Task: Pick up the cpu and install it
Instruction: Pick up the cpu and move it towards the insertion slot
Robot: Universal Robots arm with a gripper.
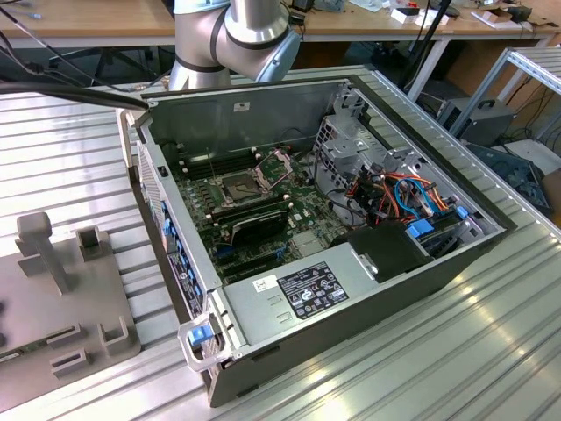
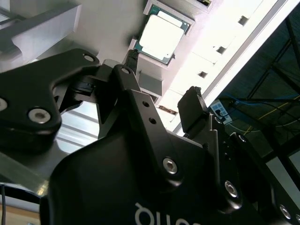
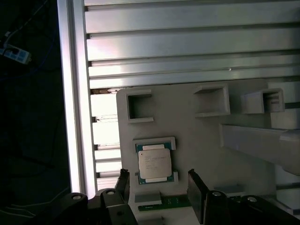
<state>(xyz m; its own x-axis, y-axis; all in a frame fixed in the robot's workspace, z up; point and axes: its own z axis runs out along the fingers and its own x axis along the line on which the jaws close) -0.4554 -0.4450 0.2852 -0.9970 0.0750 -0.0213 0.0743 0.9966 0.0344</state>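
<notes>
cpu [image 3: 153, 164] seated in grey holder [image 3: 197, 140] | jaws spread, near it, not touching

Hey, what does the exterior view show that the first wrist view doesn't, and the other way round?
Exterior view: the open case, its board with the socket, and the arm behind the case. First wrist view: the cpu lying in its holder, with the open claw near it, one finger on each side, holding nothing. Shared: the grey plate and the ribbed table.
</notes>
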